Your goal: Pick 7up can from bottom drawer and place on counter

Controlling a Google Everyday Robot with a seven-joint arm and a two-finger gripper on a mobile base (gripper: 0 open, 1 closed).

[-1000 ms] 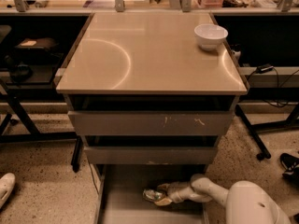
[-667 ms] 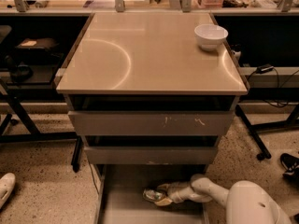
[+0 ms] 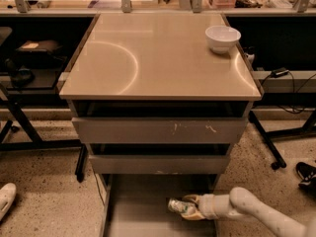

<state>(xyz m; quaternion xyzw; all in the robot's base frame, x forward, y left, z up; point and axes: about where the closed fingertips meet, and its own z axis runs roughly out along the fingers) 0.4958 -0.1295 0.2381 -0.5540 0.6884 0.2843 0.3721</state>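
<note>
The 7up can point(image 3: 177, 207), green and silver, is held on its side above the floor of the open bottom drawer point(image 3: 133, 206), at its right side. My gripper point(image 3: 190, 207) reaches in from the lower right on a white arm, and its tan fingers point(image 3: 193, 214) close around the can's right end. The beige counter point(image 3: 153, 53) tops the cabinet above.
A white bowl point(image 3: 222, 37) sits at the counter's back right corner. Two closed grey drawer fronts point(image 3: 158, 130) hang above the open drawer. Black table legs point(image 3: 269, 142) and cables stand on the speckled floor to both sides. A white shoe point(image 3: 7, 197) lies at lower left.
</note>
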